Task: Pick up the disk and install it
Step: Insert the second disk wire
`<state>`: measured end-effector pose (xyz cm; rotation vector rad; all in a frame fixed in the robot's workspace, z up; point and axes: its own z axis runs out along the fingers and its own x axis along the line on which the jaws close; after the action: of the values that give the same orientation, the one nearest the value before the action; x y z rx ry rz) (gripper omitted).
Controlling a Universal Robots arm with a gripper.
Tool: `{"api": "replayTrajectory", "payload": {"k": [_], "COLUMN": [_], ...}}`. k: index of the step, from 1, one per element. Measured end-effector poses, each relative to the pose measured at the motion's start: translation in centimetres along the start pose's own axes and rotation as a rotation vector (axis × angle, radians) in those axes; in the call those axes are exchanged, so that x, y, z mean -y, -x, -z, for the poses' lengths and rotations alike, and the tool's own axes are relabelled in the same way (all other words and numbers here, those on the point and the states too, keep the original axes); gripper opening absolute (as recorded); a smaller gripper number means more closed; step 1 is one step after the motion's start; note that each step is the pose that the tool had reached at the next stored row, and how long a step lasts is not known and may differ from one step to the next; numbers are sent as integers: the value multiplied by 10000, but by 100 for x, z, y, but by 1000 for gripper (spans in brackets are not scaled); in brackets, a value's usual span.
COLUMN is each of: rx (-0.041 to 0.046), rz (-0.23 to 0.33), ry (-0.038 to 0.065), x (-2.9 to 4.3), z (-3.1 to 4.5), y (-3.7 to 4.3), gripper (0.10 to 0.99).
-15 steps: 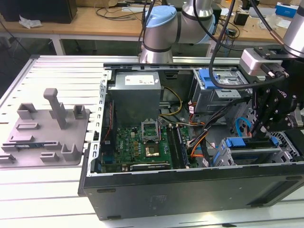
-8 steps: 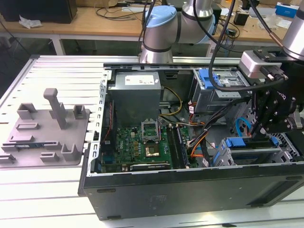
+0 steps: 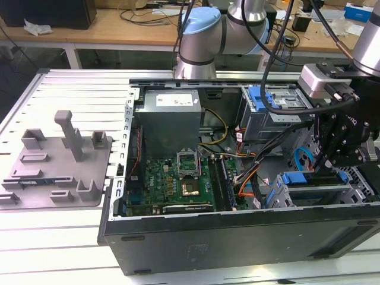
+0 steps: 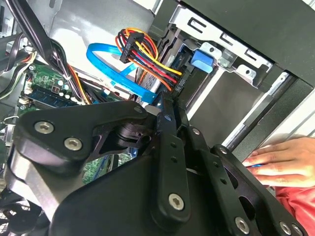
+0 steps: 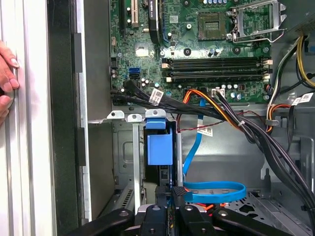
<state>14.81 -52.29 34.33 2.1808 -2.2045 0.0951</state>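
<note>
A black robot tool (image 3: 332, 155) hangs inside an open desktop computer case (image 3: 237, 234), at the drive cage (image 3: 309, 193) near the case's front corner on the exterior view's right. In the first wrist view its two fingers (image 5: 164, 196) are pinched together on the thin edge of the disk (image 5: 160, 147), a hard drive in a blue carrier bracket standing on edge in the cage slot, so the tool appears closed on the disk. The drive looks rigid and fairly dense, with smooth metal faces; the plastic bracket edge seems the safest place to grip, and it likely needs a straight push to avoid jamming. A looped blue data cable (image 5: 214, 191) and bundled power wires (image 4: 147, 56) lie just beside the slot. The motherboard (image 3: 172, 184) sits beyond. A person's hand (image 4: 280, 162) rests on the desk by the case. How deep the disk sits is hidden by the tool.
</note>
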Motion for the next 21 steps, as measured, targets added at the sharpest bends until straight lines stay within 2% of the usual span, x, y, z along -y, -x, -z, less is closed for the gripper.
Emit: {"api": "replayTrajectory", "payload": {"k": [11, 21], "rx": [-6, -91], "rz": [0, 1], "ry": [-1, -1], "x": [1, 0], "z": [39, 42], "y": [-3, 16], "gripper": [161, 161]}}
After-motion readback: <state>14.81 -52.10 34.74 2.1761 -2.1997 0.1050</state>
